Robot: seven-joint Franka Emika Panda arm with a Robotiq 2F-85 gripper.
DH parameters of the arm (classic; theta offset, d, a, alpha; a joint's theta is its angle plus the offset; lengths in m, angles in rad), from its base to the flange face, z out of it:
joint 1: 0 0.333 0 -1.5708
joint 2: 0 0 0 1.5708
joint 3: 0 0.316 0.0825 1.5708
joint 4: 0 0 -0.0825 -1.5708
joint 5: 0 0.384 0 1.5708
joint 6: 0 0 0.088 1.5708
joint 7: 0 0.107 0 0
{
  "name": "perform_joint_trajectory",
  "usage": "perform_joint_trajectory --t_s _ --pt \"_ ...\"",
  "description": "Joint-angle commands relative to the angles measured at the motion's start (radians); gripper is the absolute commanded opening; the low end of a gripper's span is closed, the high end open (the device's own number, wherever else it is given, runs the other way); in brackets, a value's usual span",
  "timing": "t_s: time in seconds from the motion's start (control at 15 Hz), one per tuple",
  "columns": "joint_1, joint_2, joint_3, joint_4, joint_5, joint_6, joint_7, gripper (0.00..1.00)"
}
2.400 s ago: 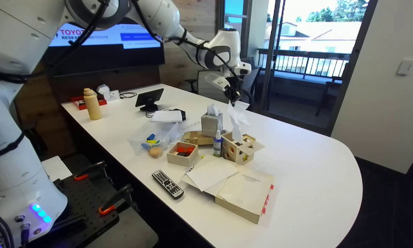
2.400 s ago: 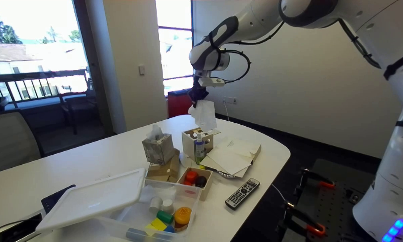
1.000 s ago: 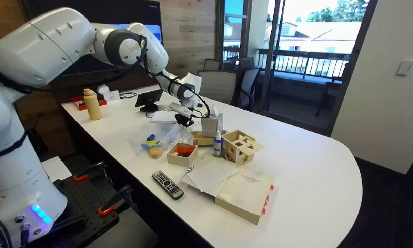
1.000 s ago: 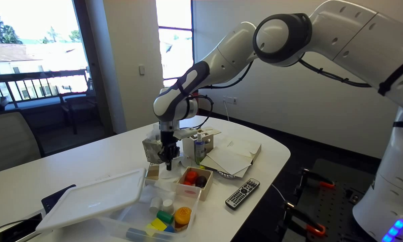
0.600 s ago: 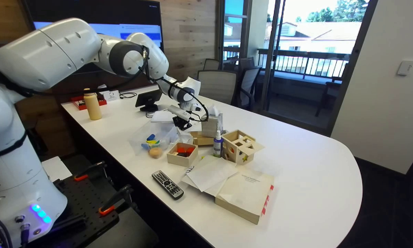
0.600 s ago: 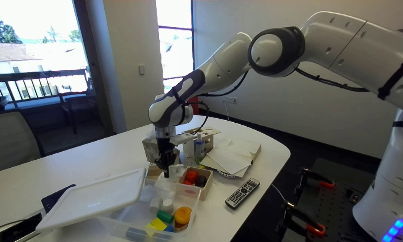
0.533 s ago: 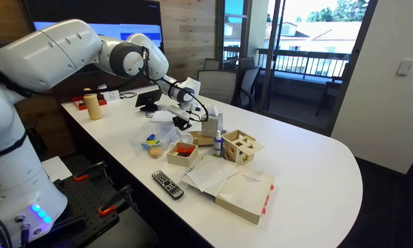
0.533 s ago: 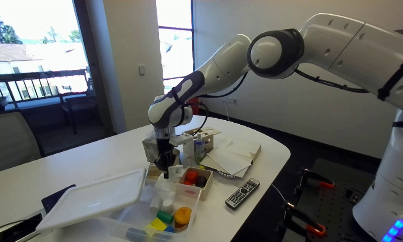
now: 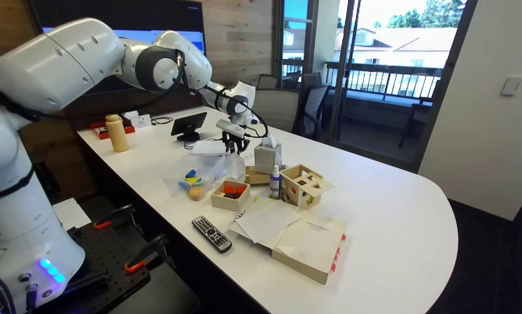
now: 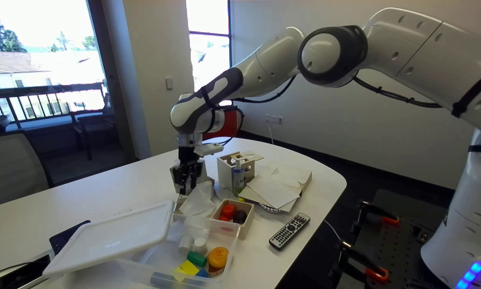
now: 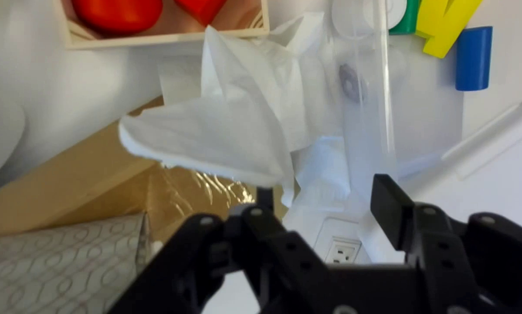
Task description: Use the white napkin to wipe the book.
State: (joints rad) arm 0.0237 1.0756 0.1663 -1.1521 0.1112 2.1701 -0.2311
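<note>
Hand, jaws well parted and gripping nothing; crumpled white napkin just beside one jaw, contact unclear, between the clear bin and the tissue box. Book lies flat on the bench, well apart.

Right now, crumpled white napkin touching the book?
Apart. An exterior view shows a plain gap: the spray bottle stands between the white napkin and the book.

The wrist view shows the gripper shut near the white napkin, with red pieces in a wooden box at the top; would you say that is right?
Almost: the wrist view shows the gripper open, its jaws apart, near the white napkin; red pieces are in a wooden box at the top.
</note>
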Motion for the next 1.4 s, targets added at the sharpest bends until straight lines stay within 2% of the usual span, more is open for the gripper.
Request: perform_joint_trajectory --t_s 0.0,0.07,0.33,0.67,0.8,1.33 --pt "-0.009 -0.11 0.006 -0.052 -0.008 -0.064 -0.03 0.95" --pt "-0.009 -0.135 0.005 -0.061 -0.007 -0.07 -0.03 0.99" --pt "0.006 -0.237 -0.038 -0.099 -0.037 -0.037 0.012 1.0" --pt "0.065 -0.374 -0.179 -0.193 -0.221 0.033 0.151 1.0" --pt "0.076 -0.409 -0.213 -0.224 -0.277 0.026 0.209 1.0" --pt "0.064 -0.52 -0.255 -0.367 -0.324 0.023 0.32 1.0"
